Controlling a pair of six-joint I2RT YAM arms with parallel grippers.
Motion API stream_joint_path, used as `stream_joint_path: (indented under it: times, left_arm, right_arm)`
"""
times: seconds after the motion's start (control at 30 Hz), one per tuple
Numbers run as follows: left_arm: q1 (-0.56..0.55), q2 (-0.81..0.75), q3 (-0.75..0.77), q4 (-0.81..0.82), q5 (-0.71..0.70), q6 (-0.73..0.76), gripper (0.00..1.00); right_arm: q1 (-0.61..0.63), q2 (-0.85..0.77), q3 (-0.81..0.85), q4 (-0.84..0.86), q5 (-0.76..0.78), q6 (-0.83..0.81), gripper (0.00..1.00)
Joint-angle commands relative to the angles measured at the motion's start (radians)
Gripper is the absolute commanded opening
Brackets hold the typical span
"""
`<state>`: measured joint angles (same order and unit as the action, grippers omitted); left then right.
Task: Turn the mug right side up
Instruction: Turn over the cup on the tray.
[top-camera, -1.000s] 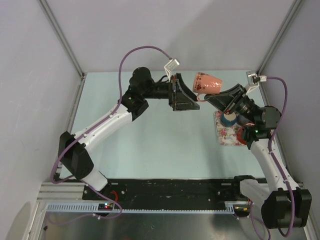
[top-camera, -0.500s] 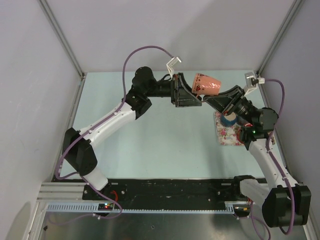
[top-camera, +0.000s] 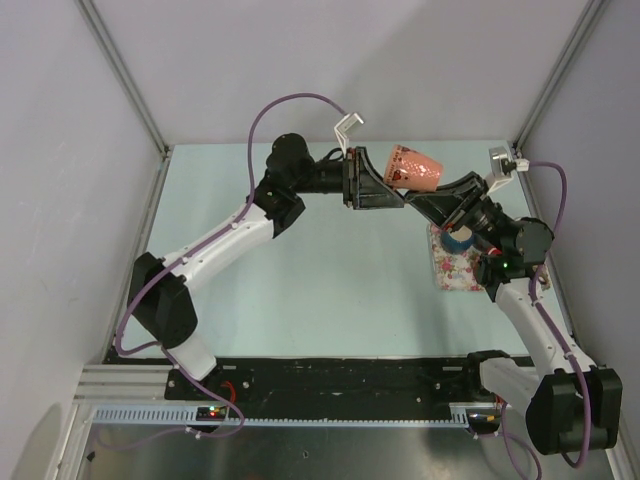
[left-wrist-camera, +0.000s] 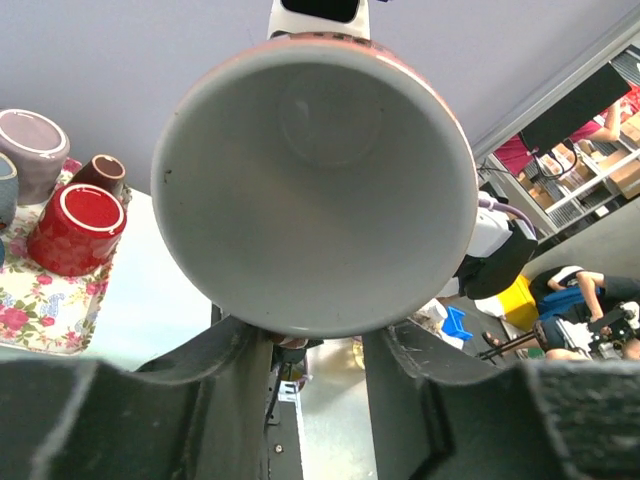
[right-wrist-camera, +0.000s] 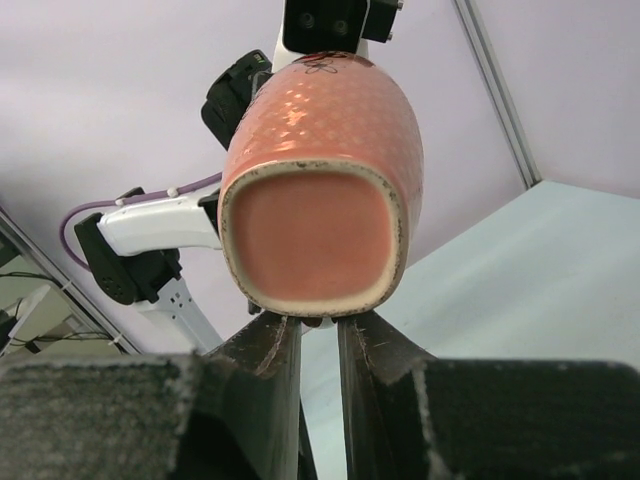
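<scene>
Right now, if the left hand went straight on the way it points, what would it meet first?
The mug: its open mouth faces the left hand head-on, with the rim just above the fingers. Whether they touch is unclear. Behind it is the right hand, gripping the mug.

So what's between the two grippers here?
The pink mug, up in the air on its side, between the left gripper and right gripper; the top view shows it.

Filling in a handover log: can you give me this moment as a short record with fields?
mug: in mid-air, on its side, between both arms
mouth: faces left fingers
base: faces right fingers
right grip: clamped under the mug
left grip: unclear, fingers under the rim
tray: table's right side, holds other cups
</scene>
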<state>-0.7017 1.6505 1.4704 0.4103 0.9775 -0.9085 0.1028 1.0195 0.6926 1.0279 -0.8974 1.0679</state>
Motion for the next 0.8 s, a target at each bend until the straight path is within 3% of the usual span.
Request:
stream_joint_path:
  times: [0.0, 0.3, 0.6, 0.77]
  left_arm:
    - [-0.012, -0.015, 0.044, 0.104, 0.025, -0.018, 0.37]
    - [-0.011, -0.013, 0.03, 0.112, 0.027, -0.024, 0.03]
    - [-0.006, -0.006, 0.007, 0.113, 0.01, -0.032, 0.0]
    - [-0.001, -0.016, -0.021, 0.114, 0.001, -0.02, 0.0]
  right_arm:
    - [0.017, 0.006, -0.016, 0.025, -0.024, -0.04, 0.0]
    - [0.018, 0.005, -0.021, 0.009, -0.04, -0.081, 0.0]
    - [0.014, 0.0, -0.022, -0.017, -0.048, -0.151, 0.0]
    - [-0.001, -0.004, -0.021, -0.004, -0.03, -0.148, 0.21]
